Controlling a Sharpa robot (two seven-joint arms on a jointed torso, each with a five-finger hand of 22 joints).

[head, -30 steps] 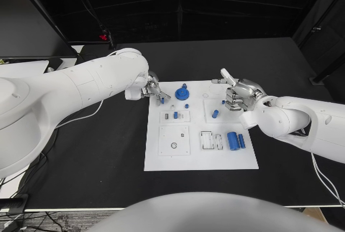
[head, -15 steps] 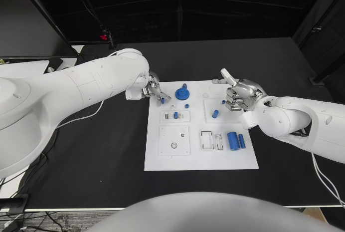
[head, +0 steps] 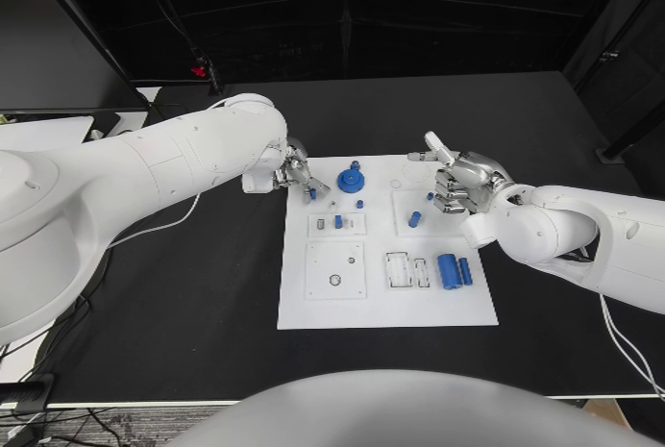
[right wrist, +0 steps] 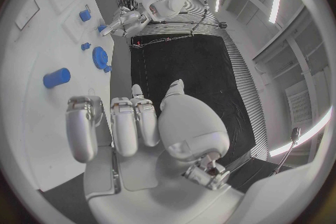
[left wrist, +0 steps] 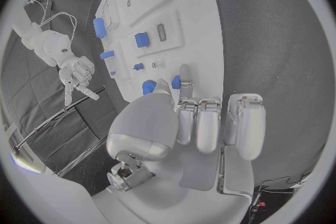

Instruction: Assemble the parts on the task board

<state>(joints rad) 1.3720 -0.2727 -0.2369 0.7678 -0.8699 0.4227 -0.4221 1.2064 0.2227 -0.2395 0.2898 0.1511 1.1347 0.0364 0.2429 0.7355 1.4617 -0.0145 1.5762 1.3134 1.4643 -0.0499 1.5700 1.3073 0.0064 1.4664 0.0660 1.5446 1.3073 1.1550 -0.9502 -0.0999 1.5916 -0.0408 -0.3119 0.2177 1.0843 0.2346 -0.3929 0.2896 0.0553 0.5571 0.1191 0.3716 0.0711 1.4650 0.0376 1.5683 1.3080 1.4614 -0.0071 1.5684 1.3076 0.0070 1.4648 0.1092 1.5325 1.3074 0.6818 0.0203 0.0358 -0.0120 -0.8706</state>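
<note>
The white task board [head: 388, 298] lies in the middle of the black table. On it are a blue gear [head: 352, 182], a short blue peg [head: 416, 217], two blue cylinders [head: 448, 270] side by side, and small blue parts [head: 338, 221]. My left hand [head: 294, 174] hovers at the board's far left corner with a small blue part [head: 314, 190] on the board by its fingertips; the left wrist view shows this blue part [left wrist: 176, 83] beside the fingers [left wrist: 198, 123]. My right hand [head: 458, 184] hangs over the far right of the board, fingers curled, nothing seen in it. The right wrist view shows the peg [right wrist: 56, 77] and gear [right wrist: 100, 57].
A raised white square plate [head: 334, 269] and two slotted recesses [head: 407, 271] sit on the near half of the board. Bare black table surrounds the board. A cable [head: 160, 221] trails over the table on the left, under my left arm.
</note>
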